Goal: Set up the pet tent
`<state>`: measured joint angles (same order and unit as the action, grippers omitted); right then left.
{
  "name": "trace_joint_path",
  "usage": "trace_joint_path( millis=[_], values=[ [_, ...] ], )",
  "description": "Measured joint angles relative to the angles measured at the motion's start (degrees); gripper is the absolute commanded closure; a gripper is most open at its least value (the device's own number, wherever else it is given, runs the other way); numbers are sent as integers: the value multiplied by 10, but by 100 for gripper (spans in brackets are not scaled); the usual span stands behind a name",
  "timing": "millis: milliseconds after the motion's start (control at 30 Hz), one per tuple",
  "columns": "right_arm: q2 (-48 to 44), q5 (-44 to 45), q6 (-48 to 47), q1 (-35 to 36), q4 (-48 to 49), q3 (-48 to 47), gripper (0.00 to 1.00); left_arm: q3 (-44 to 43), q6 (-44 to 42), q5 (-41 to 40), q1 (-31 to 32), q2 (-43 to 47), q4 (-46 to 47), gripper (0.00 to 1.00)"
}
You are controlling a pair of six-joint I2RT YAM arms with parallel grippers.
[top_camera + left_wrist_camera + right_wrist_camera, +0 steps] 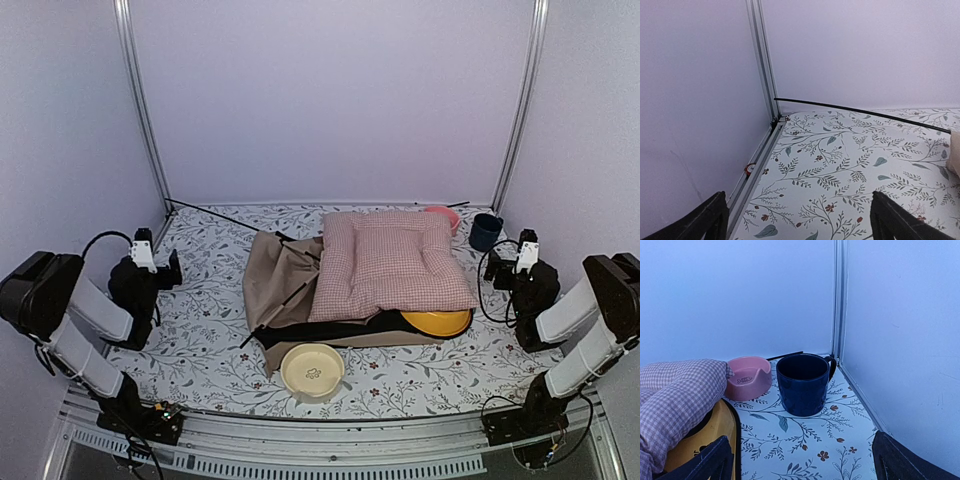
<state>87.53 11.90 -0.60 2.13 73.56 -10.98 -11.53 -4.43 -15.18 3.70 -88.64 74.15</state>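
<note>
Floral tablecloth [205, 310] under flattened pet tent [274, 278]

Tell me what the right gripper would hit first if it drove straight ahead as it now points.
Most likely the dark blue mug, standing almost dead centre ahead of the open right gripper, though depth is hard to judge.
</note>
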Motion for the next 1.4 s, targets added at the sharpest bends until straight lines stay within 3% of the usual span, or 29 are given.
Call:
trace_joint_path(
  millis=[167,433,533,667,867,1033,1167,1400],
  values=[
    [0,21,-1,1,13,0,1,-43,4,-25,13,36,-71,1],
    [-21,65,-9,31,9,-6,1,-297,112,21,100,158,-393,1],
    [-105,86,-29,75,-104,-57,1,-401,150,63,152,156,-511,1],
    [-210,9,-19,100,-291,-207,1,-456,174,135,204,149,-614,1],
    [-289,-49,66,125,-455,-292,1,-463,252,193,185,123,-744,1],
    [-275,-37,179,107,-642,-292,1,-463,287,252,158,76,-796,1],
    [-257,-76,227,105,-746,-294,8,-463,298,252,206,49,-815,1],
    [-138,-99,254,202,-883,-379,8,-460,319,250,292,-7,-831,1]
  ],
)
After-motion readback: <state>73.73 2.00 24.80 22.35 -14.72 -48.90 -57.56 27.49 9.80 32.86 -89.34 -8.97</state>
